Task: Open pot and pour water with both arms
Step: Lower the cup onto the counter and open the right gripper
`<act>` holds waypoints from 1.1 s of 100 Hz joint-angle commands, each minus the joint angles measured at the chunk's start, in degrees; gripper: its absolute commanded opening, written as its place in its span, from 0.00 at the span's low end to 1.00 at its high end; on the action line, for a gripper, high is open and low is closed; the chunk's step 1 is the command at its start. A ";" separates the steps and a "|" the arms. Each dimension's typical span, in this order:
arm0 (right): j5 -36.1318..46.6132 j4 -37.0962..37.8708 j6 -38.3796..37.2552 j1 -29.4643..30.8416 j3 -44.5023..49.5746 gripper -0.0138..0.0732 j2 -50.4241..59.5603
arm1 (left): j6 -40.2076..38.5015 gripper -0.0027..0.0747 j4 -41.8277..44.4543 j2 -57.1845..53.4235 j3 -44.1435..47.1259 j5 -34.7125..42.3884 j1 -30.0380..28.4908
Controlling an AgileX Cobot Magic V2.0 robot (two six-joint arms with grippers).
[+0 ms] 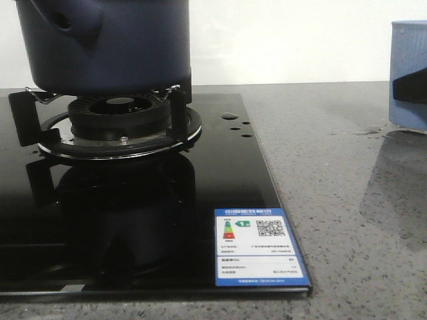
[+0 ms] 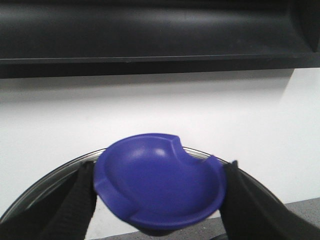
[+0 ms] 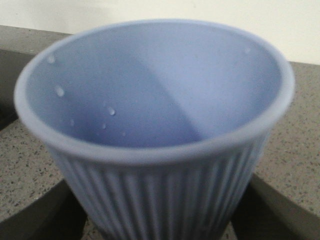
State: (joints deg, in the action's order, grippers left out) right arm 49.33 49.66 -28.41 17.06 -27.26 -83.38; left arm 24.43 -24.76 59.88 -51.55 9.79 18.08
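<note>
Front view, left side: the pot sits on the burner grate of the black glass hob, its stub handle facing the camera. Small shiny drops of water lie on the glass just right of the burner, and a wet patch marks the grey counter near the pale blue ribbed cup at the far right. The left gripper is clamped on the lid's blue knob, a finger on each side. The right gripper's fingers flank the cup, probably gripping it; drops cling inside.
</note>
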 commanded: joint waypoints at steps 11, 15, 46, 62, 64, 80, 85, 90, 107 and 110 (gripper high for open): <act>4.50 -2.10 0.48 0.39 -1.05 0.50 1.09 | -0.12 0.46 0.07 -1.43 -2.18 5.91 -0.09; 4.23 -2.10 0.48 0.39 -1.05 0.50 1.00 | -0.12 0.46 0.07 -1.43 -2.18 5.91 -0.09; 1.14 -2.10 0.48 0.39 -1.05 0.50 0.05 | -0.12 0.46 0.07 -1.43 -2.18 5.91 -0.09; 0.47 -2.00 0.48 0.39 -1.05 0.53 0.05 | -0.12 0.46 0.07 -1.43 -2.18 5.91 -0.09; 0.08 -2.00 0.48 0.39 -1.05 0.55 0.05 | -0.12 0.46 0.07 -1.43 -2.18 5.91 -0.09; -1.52 -2.00 -0.63 0.39 -1.05 0.82 0.05 | -0.12 0.46 0.07 -1.43 -2.18 5.91 -0.09; -1.52 -2.00 -1.20 0.39 -1.05 0.90 0.05 | -0.12 0.46 0.07 -1.43 -2.18 5.91 -0.09; -1.52 -1.08 -2.88 0.39 -0.90 0.93 0.67 | -0.12 0.46 0.07 -1.43 -2.18 5.91 -0.09; -2.44 -0.86 -3.60 0.39 2.76 0.93 5.01 | -0.12 0.46 0.07 -1.43 -2.18 5.91 -0.09; -3.11 -0.86 -3.60 0.39 3.60 0.93 6.16 | -0.12 0.46 0.07 -1.43 -2.18 5.91 -0.09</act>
State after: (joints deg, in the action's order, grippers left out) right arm 43.72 49.55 -31.52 17.06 -24.50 -81.50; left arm 24.43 -24.76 59.88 -51.55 9.79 18.08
